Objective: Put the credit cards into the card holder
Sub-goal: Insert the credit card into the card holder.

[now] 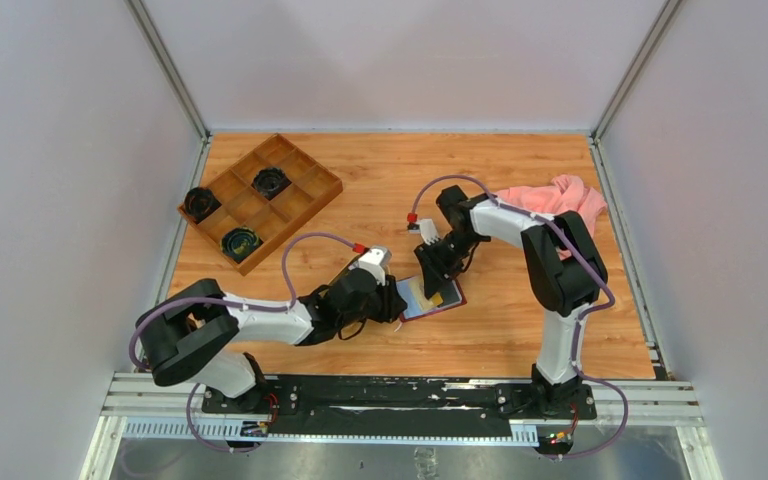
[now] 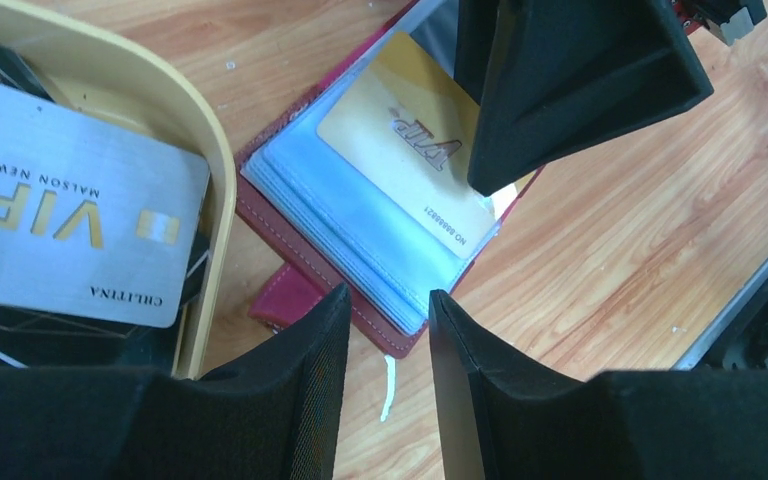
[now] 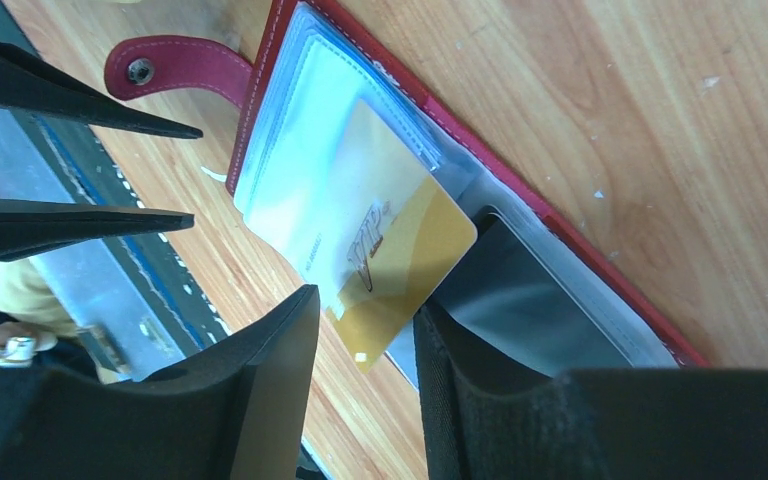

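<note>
In the middle of the surface [image 1: 520,190], between the two arms, the card holder [image 1: 438,303] lies open with its clear sleeves facing up. A gold credit card [image 3: 400,250] sits slanted in one sleeve: about half of it is under the plastic and one corner sticks out over the fold.

I judge the step in hand to be seating this card fully. To do it well, the free edge should be pushed along the line of the sleeve, not across it, so the card first turns straight and then slides in. The push should be light, because such a thin card bends easily and the holder can slide on the wood. The other arm can press the holder's border down to keep it in place.

The right pincer [image 3: 365,300] hangs just above the free corner with its jaws apart. The card shows in the gap, but neither finger seems to pinch it, though this angle does not let me be fully sure. The left pincer [image 2: 385,295] is also open and holds nothing; it stands just beside the edge of the holder, near the snap tab [image 3: 175,65]. A silver credit card [image 2: 70,200] waits in the oval tray [image 2: 215,200], beside the holder on the left arm's side
</note>
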